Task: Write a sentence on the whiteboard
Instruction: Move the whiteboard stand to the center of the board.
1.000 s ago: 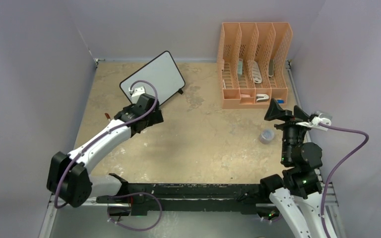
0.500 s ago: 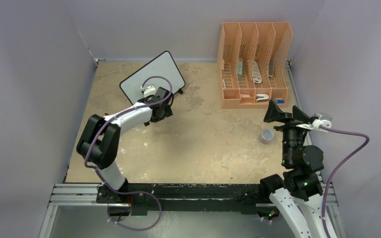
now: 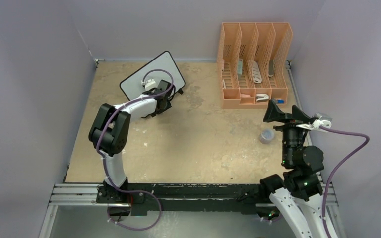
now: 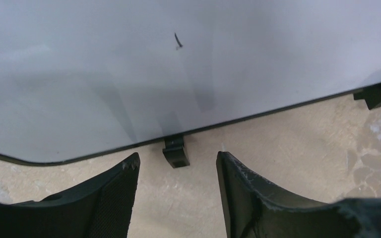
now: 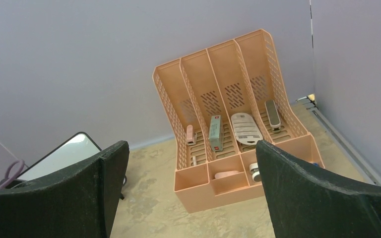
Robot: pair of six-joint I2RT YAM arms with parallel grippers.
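Observation:
The whiteboard [image 3: 151, 74] stands tilted at the back left, white with a thin black frame. In the left wrist view its face [image 4: 188, 74] fills the upper half and shows only one tiny dark stroke [image 4: 177, 40]; no sentence is visible. My left gripper [image 3: 162, 98] is open and empty, low at the board's bottom edge. In the left wrist view the left gripper [image 4: 177, 161] has a black stand foot [image 4: 174, 151] just ahead, between its fingertips. My right gripper [image 3: 287, 114] is open and empty, raised at the right. The right gripper [image 5: 188, 148] also shows wide open in its wrist view.
An orange desk organiser [image 3: 254, 64] with several small items stands at the back right; it also shows in the right wrist view [image 5: 228, 148]. A small grey-blue round object [image 3: 266, 136] lies near the right arm. Purple-grey walls enclose the table.
My left arm has folded its elbow upward, and the gripper has moved right along the whiteboard's lower edge and closer to it. The right arm has barely moved.

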